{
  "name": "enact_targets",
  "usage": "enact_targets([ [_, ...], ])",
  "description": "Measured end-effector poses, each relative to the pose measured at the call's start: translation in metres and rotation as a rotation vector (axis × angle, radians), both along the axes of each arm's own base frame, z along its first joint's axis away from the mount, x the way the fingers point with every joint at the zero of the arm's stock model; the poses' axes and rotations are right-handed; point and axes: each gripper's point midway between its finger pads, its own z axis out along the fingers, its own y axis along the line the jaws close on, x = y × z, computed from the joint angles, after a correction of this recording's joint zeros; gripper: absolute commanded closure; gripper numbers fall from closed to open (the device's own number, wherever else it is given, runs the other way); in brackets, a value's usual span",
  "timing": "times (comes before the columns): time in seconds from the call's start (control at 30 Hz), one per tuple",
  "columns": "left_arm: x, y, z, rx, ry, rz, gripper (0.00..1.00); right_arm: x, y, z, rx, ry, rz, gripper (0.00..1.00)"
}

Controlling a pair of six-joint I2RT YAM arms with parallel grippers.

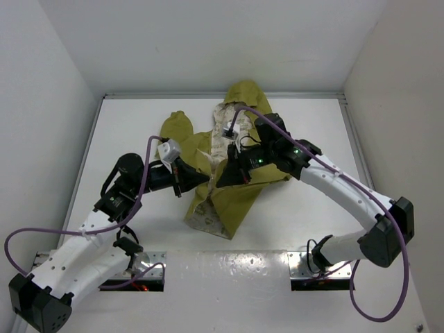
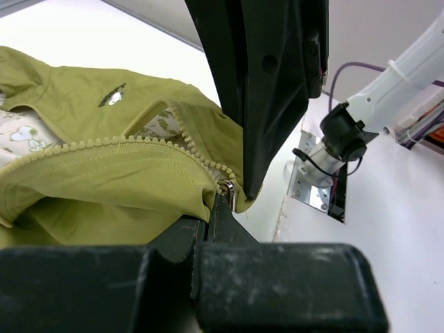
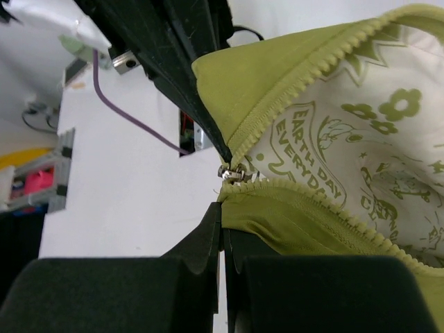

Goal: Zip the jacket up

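Note:
The olive-green jacket (image 1: 236, 191) lies in the middle of the white table, hood (image 1: 244, 97) toward the far wall, front open on its cream printed lining (image 3: 361, 146). My left gripper (image 1: 202, 178) and right gripper (image 1: 222, 177) meet tip to tip over its middle, each shut on a fold of the front edge. In the left wrist view my left gripper (image 2: 220, 200) pinches green fabric beside the silver zipper slider (image 2: 229, 193). In the right wrist view my right gripper (image 3: 223, 208) holds the hem just below the slider (image 3: 232, 172). The zipper teeth (image 3: 291, 104) spread apart above it.
White walls close in the table (image 1: 125, 132) on three sides. Two metal mounting plates (image 1: 316, 267) sit at the near edge by the arm bases. Purple cables (image 1: 312, 156) loop over both arms. The right arm's black fingers (image 2: 267, 83) fill the top of the left wrist view.

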Motion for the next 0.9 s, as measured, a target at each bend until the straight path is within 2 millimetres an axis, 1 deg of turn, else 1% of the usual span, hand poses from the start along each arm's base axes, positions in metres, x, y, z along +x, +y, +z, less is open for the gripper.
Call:
enact_targets([
  [0.13,-0.005,-0.002,0.0,-0.003,0.008,-0.025,1.0,-0.009,0.001,0.0,-0.027,-0.044,0.043,1.0],
  [0.3,-0.008,-0.003,0.0,-0.006,0.02,-0.041,1.0,-0.013,-0.002,-0.002,-0.049,-0.078,0.074,1.0],
  [0.6,-0.013,-0.004,0.0,0.001,0.035,-0.065,1.0,-0.013,-0.004,-0.006,-0.066,-0.098,0.101,1.0],
  [0.83,-0.021,-0.007,0.005,-0.016,0.028,-0.109,1.0,-0.002,-0.009,-0.005,-0.03,0.011,0.031,1.0],
  [0.9,-0.022,-0.007,0.006,-0.02,0.031,-0.116,1.0,0.0,-0.01,-0.004,0.001,0.047,0.011,0.92],
])
